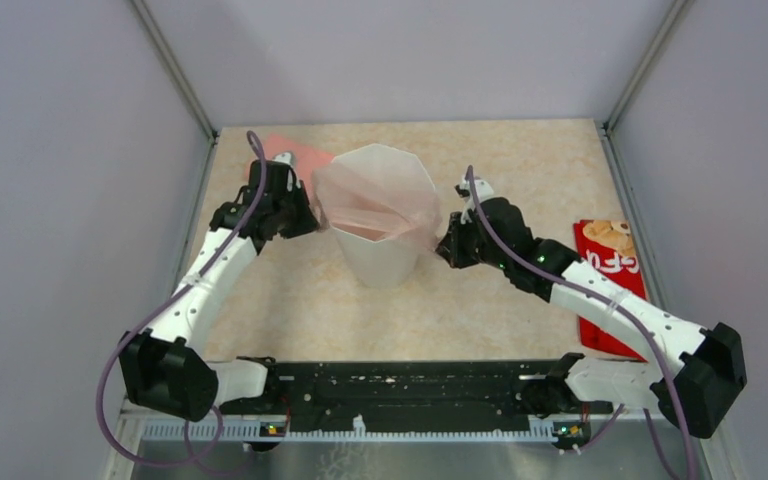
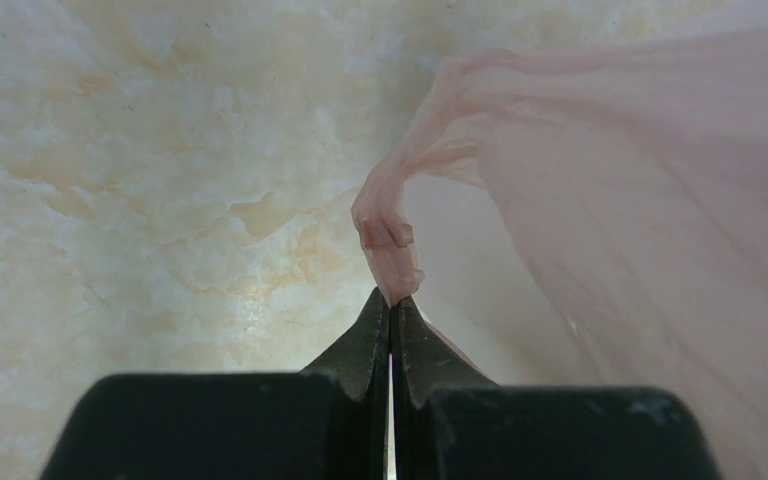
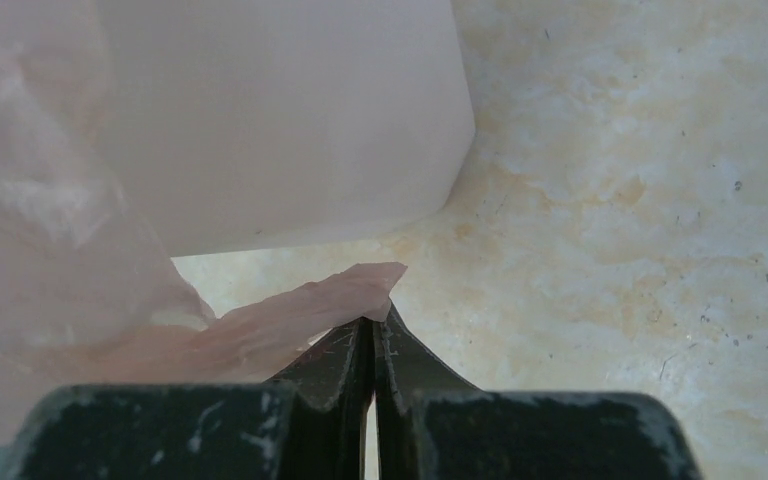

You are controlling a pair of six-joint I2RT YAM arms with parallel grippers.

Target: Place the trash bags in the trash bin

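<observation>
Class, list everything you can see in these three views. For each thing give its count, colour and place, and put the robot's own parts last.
trash bag: one, translucent pale pink, stretched over the bin's top
trash bin: one, translucent white, upright mid-table
other trash bag: one, salmon pink, far left of the table, partly behind the left arm
packet: one, red with white lettering, flat at the table's right edge, partly under the right arm
table: one, beige marbled, grey panels around it
arms: two, white and black, left arm and right arm reaching to either side of the bin
left hand: one, black, shut on a bag corner
right hand: one, black, shut on the opposite corner
</observation>
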